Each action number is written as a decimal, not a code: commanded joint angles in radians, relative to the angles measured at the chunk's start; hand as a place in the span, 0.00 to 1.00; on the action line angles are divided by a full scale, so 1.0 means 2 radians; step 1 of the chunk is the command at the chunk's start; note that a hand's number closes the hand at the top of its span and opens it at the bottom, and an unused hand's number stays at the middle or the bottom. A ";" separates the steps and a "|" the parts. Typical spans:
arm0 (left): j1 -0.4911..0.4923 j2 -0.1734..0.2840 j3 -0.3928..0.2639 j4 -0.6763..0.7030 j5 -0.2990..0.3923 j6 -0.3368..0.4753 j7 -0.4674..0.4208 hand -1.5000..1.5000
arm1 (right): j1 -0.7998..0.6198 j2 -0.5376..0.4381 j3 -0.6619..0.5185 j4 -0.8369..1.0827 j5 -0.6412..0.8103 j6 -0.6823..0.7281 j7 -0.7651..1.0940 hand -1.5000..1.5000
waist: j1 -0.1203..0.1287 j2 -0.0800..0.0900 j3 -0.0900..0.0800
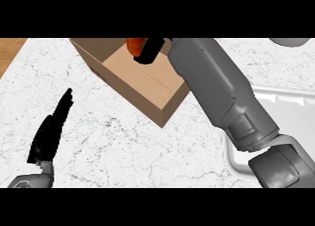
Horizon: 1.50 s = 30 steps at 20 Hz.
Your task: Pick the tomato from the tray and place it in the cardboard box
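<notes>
While right hand (148,50) curls round tomato (134,44), we hold it above open cardboard box (136,79), ready, we judge, for release inside. White tray (286,99) sits at right. Left hand (52,128) is held, fingers together, over counter (107,145), lower left, clear of box.

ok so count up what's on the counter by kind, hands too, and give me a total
Tomato: 1
Box: 1
Tray: 1
Hands: 2, left hand, right hand
Total: 5
</notes>
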<state>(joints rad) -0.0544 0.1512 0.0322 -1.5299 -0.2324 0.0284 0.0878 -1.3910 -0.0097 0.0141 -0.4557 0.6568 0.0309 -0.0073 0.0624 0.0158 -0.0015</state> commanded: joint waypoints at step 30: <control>-0.013 0.001 0.006 -0.007 0.001 -0.003 0.013 0.50 | 0.002 -0.099 -0.195 0.098 -0.252 -0.139 -0.100 0.00 | 0.000 0.006 0.001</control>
<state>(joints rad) -0.0619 0.1443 0.0300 -1.5386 -0.2376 0.0247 0.0935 -1.3823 -0.1265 -0.3257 -0.2735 0.1841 -0.2386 -0.2085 0.0711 0.0281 0.0003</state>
